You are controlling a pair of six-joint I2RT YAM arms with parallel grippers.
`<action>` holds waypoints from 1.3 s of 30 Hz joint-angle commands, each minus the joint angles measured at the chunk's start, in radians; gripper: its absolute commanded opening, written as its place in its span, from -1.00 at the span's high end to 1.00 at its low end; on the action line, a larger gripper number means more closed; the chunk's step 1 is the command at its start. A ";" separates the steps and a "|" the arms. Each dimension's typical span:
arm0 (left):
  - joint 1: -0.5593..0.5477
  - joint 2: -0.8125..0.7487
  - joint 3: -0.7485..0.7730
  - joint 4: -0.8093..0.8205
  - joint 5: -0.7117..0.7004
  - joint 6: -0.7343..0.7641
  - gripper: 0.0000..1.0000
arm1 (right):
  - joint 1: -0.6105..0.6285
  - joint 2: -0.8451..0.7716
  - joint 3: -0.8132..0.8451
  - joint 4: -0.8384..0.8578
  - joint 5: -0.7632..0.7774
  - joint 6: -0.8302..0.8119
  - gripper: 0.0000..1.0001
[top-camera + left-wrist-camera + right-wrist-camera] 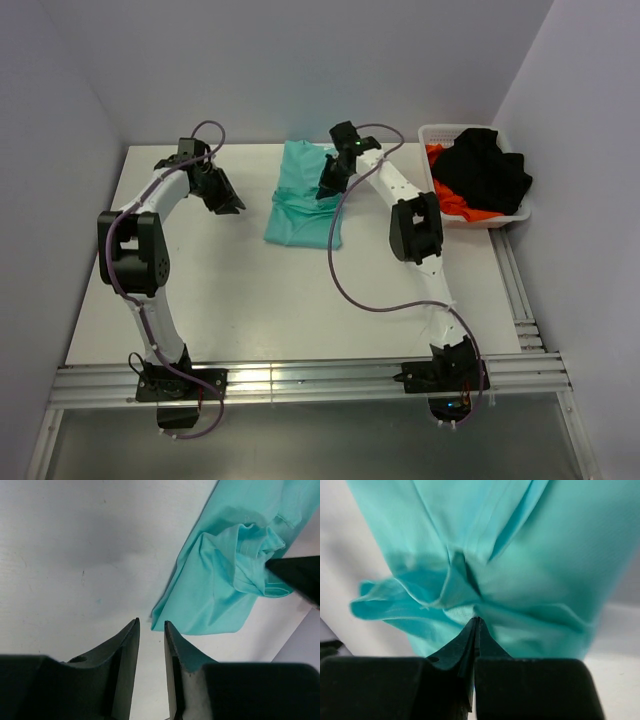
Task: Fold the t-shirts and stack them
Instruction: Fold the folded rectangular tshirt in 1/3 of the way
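Observation:
A teal t-shirt [300, 205] lies partly folded at the back middle of the white table [250, 300]. My right gripper [326, 190] is on its right part, shut on a bunched fold of the teal cloth [545, 555]; its jaws [476, 620] meet at the fabric. My left gripper [230, 205] is just left of the shirt. In the left wrist view the left gripper [151, 625] is narrowly open and empty, near the shirt's [225, 580] corner. The right gripper's fingertip [300, 577] shows at that view's right edge.
A white basket [430, 131] stands at the back right, holding a black shirt [488, 170] over an orange one [450, 202]. Grey walls close in the back and both sides. Metal rails [300, 380] run along the near edge.

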 commanded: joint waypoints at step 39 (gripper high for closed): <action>-0.011 -0.115 -0.233 0.162 0.045 -0.033 0.44 | 0.123 -0.232 -0.273 0.027 0.267 -0.046 1.00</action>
